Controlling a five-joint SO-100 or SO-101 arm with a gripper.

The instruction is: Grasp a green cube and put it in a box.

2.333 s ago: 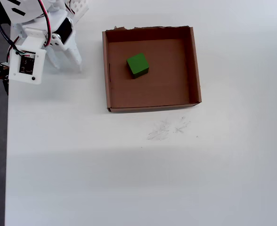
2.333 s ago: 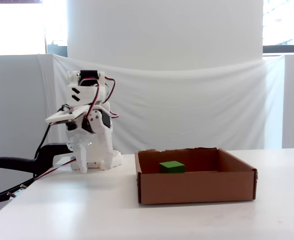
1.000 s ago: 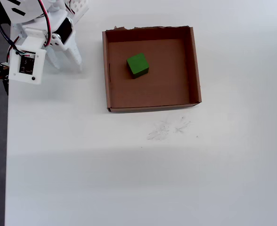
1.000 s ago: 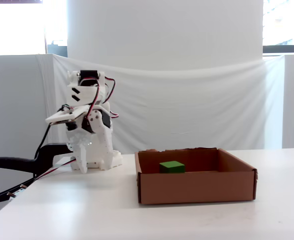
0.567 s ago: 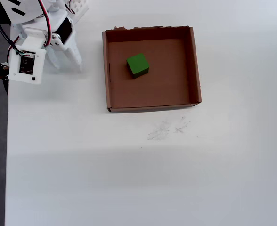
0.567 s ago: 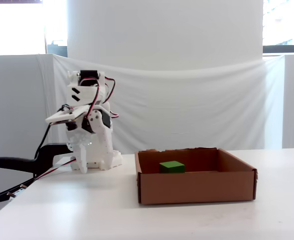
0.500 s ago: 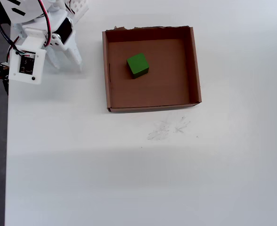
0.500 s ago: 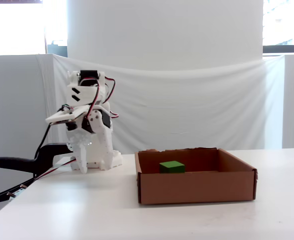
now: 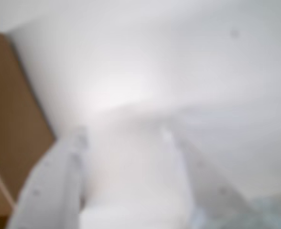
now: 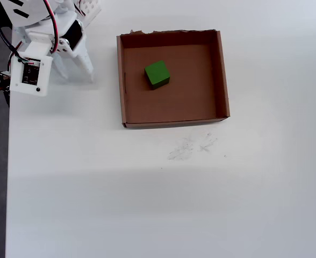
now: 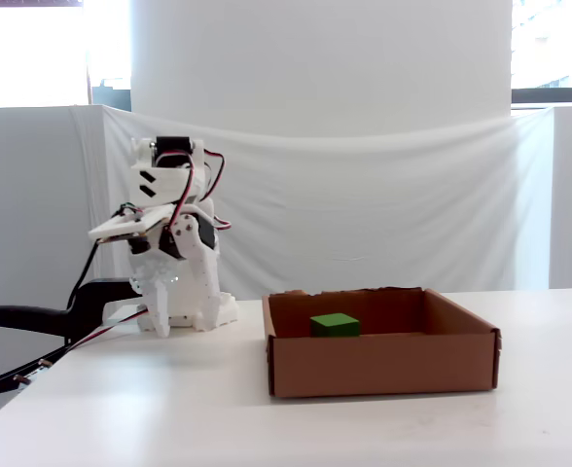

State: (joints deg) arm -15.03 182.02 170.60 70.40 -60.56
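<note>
The small bright-green cube (image 10: 157, 74) already sits inside the shallow brown cardboard box (image 10: 222, 80), flat on its floor, up toward the ragged torn wall and well apart from the white end effector (image 10: 74, 71), which is folded in beside the arm's base with nothing between its fingers. The wrist view (very blurred) shows two pale fingers (image 9: 59, 181) splayed apart over bare white surface (image 10: 147, 204), so I judge it released. From here little can go wrong: the likeliest trouble would be the arm swinging back out and clipping the box's near wall, shoving the light tray and cube. Between end effector and box the surface is bare; beyond the box lie only faint pencil-like scuffs (image 10: 193, 147), and nothing blocks the way.
</note>
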